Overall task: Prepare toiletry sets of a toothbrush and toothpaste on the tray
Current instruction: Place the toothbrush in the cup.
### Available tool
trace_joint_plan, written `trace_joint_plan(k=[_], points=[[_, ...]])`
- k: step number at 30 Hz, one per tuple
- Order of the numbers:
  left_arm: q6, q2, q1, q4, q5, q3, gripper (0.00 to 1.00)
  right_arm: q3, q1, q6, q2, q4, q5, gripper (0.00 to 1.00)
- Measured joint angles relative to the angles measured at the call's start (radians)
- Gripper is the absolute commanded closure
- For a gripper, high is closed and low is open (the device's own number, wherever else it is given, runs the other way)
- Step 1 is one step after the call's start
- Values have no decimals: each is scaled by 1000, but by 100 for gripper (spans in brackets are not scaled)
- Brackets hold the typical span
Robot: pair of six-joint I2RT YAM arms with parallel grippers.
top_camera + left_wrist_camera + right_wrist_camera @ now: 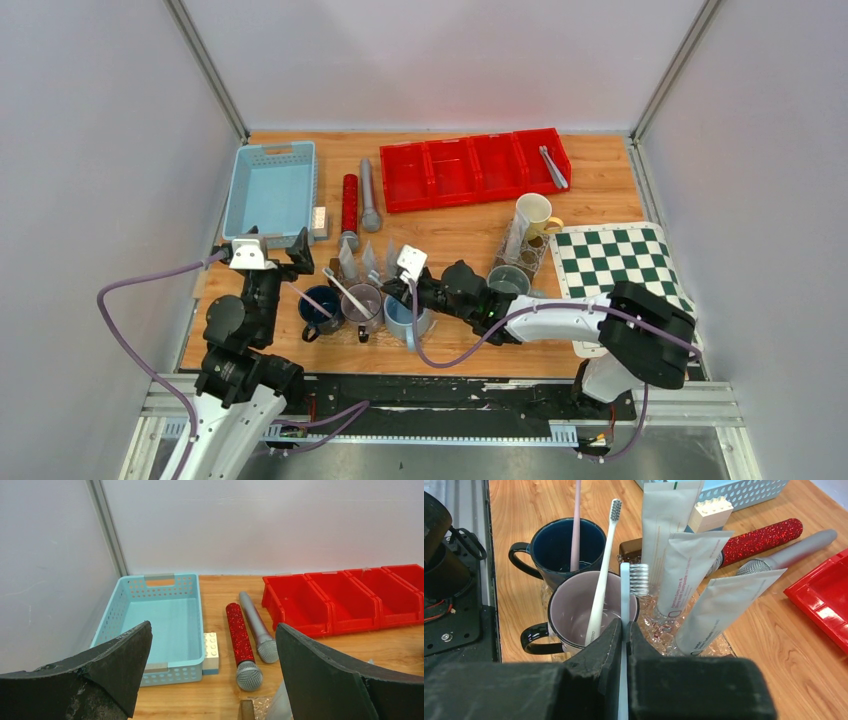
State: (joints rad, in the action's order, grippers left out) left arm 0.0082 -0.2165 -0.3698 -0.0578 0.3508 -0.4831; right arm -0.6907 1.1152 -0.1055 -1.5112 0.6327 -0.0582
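The right claw (624,630) was closed on a toothbrush (624,597), its head by the rim of the pale mug (569,611); the left claw (212,627) stood wide open, empty; I judged it best to lower the brush into the light blue mug below the right claw, then let it go there.
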Motion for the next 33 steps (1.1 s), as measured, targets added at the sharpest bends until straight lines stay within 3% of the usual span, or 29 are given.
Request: trace_joint_plan(k=[7,18,25,33], points=[[6,0,0,4,0,0,0,-12,5,12,-6,-42,-2,69],[9,14,0,10,0,0,0,-152,7,25,89,-315,47,38],[9,16,0,10,-1,0,0,-350,-69,6,172,-561,220,32],[8,17,0,10,-1,0,0,-583,-364,60,174,-878,352,34]])
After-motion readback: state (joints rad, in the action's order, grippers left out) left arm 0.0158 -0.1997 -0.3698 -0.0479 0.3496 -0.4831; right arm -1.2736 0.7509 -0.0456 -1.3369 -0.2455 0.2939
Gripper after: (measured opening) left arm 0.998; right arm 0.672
